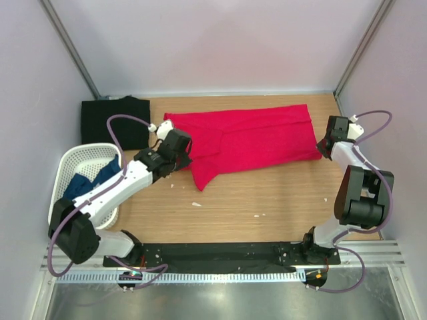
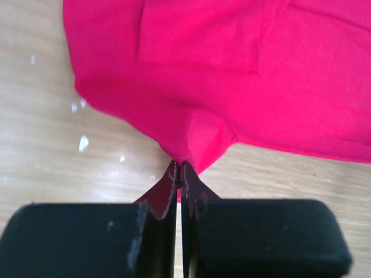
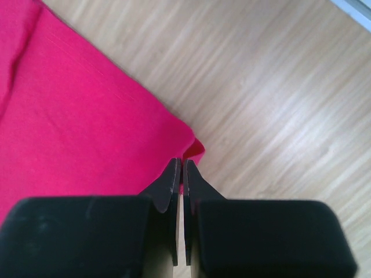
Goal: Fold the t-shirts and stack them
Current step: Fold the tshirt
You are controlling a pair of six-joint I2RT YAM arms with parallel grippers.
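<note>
Lying across the far side of the table [image 1: 267, 193], the red t-shirt [image 1: 247, 137] is pinched at both ends: the left hand [image 1: 175, 148] is closed on its near-left edge and the right hand [image 1: 327, 143] on its right corner. Only the overhead view shows the black t-shirt [image 1: 115, 120] near its left end and the white basket [image 1: 67, 163] holding a blue t-shirt [image 1: 83, 183]. The wrist views show the cloth bunched in each grip.

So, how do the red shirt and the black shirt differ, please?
The red shirt is a long, loose fold at centre; the black shirt is a compact fold at far left. The left hand and right hand each pinch the red shirt; neither holds the black shirt. Both rest on the table.
</note>
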